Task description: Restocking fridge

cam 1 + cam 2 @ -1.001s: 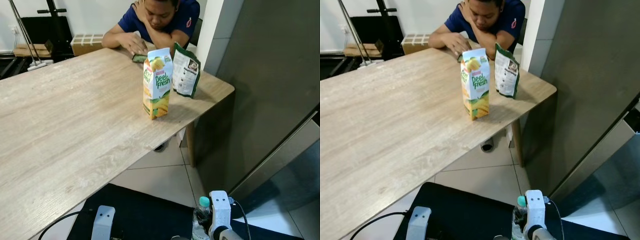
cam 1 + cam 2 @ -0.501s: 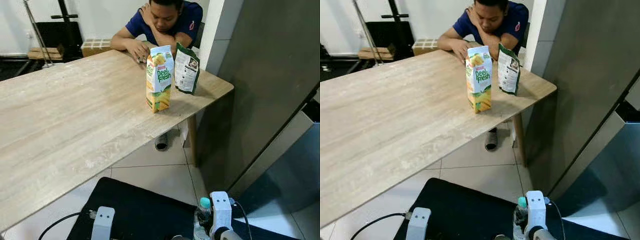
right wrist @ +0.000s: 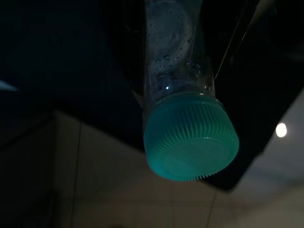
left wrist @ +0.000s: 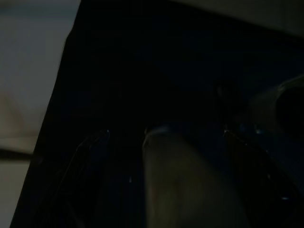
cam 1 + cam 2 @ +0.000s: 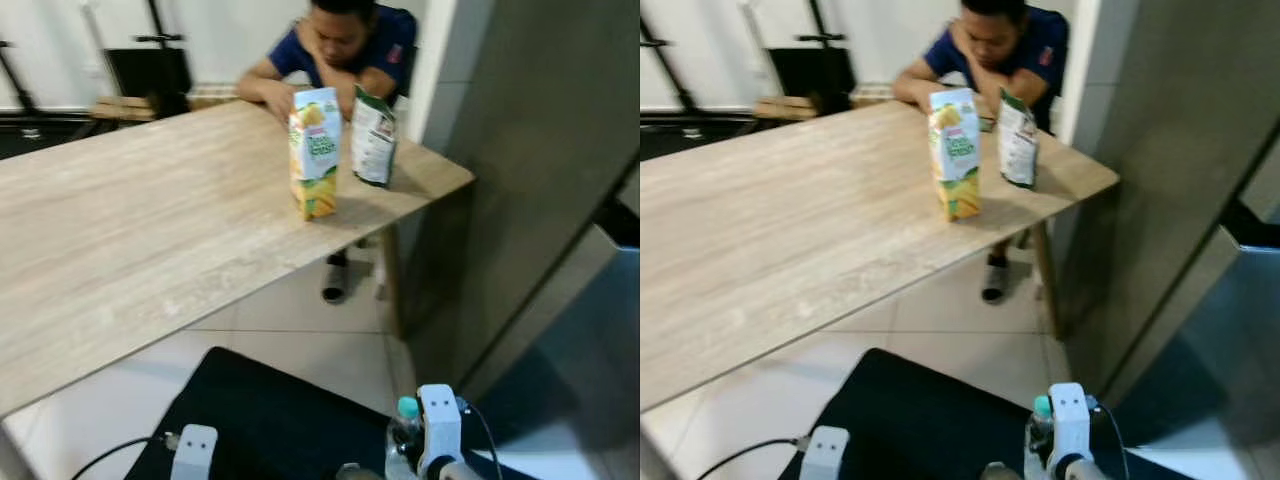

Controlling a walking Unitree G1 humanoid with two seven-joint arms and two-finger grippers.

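Since the earlier frames my head camera has swung and drawn back: more of the floor shows under the table edge and the picture is softly blurred, while the things on the table keep their places relative to each other.

From the left eye I count one juice carton (image 5: 315, 150), standing upright on the wooden table (image 5: 140, 230), well ahead of and above my right gripper (image 5: 420, 455). One green pouch (image 5: 374, 137) stands just beside the carton, nearer the table's corner. One person (image 5: 345, 50) sits at the far side, leaning on the table. One grey fridge door (image 5: 540, 180) rises ahead of the right gripper. One water bottle (image 5: 406, 430) sits low at my right side, at the right gripper, its teal cap uppermost.

From the right eye the scene reads the same: the bottle (image 5: 1040, 428) stays upright against the white wrist housing, above a black mat (image 5: 920, 410) on the tiled floor.

My left wrist view is very dark; I can make out a pale blurred shape and dark surroundings, and I cannot tell how the left gripper's fingers stand.

From the right wrist I see the bottle up close: clear plastic beaded with droplets, one ribbed teal cap (image 3: 190, 142) facing the lens. It juts straight out along the gripper, evidently held there, though the fingers themselves are lost in shadow.
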